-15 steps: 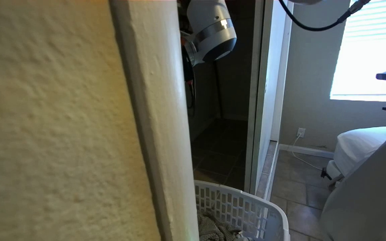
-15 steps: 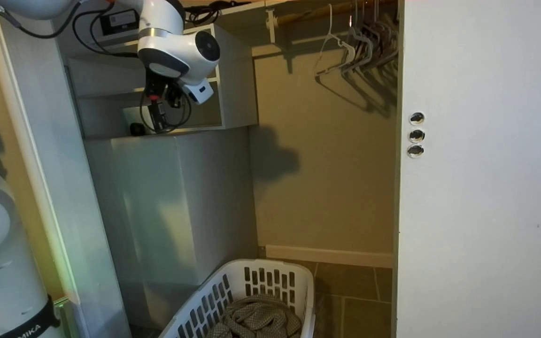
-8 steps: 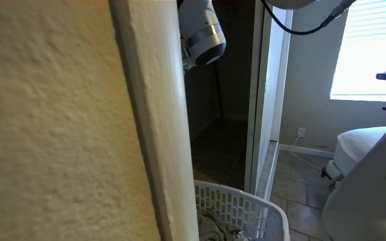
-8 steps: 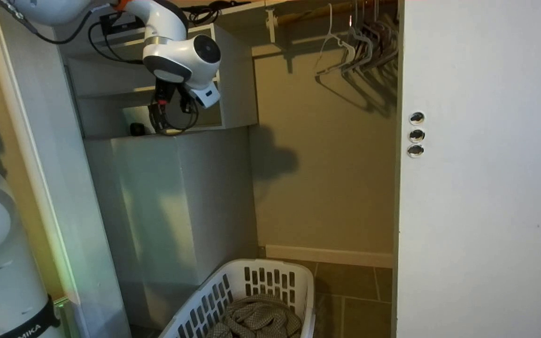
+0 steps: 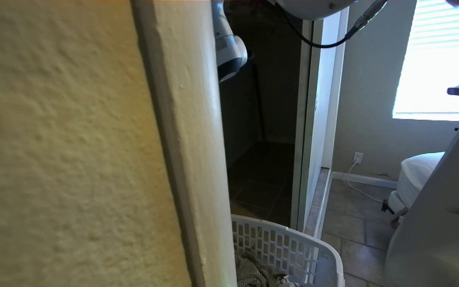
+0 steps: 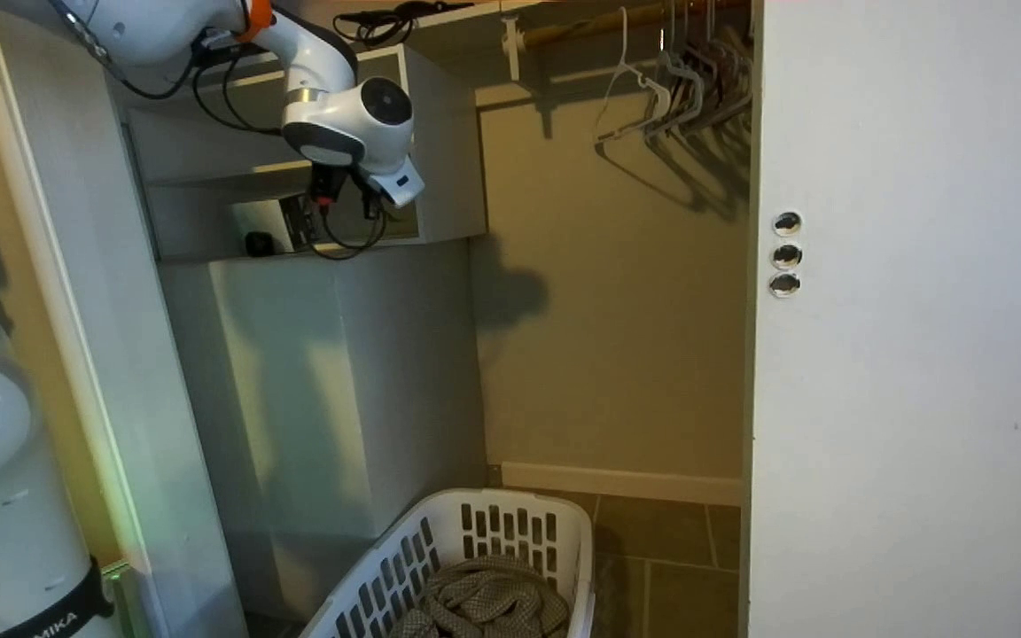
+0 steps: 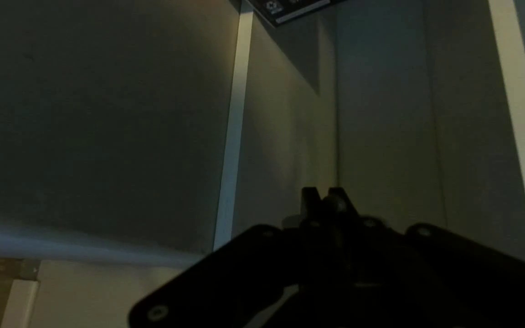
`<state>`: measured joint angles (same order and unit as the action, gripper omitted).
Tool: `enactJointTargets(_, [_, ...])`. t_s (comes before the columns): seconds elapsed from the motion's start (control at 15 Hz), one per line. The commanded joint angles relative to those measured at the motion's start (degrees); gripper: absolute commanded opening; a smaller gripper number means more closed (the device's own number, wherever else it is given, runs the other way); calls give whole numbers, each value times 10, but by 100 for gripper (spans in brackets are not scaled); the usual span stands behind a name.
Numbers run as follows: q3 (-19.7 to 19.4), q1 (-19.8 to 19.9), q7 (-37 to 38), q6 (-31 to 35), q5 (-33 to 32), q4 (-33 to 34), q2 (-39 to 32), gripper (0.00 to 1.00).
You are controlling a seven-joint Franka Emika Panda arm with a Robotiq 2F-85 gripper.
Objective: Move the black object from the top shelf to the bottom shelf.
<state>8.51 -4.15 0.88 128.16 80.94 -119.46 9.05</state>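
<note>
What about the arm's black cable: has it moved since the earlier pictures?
Yes: in an exterior view, the cable has shifted left and slightly down, away from the window.

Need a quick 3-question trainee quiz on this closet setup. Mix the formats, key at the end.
1. Multiple choice: in an exterior view, how many round fittings show on the white door?
A) one
B) three
C) five

2. Fill in the blank, "above" or "below": in an exterior view, the small black object shows ____ the middle shelf.

3. True or false: in the wrist view, the tips of the end effector stand close together.

Key:
1. B
2. below
3. True
</note>
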Motion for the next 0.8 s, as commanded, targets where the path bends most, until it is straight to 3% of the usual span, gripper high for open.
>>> enactJointTargets(0.0, [8, -18, 6, 48, 20, 42, -42, 2])
enactJointTargets(0.73, [11, -44, 18, 105, 31, 87, -102, 2])
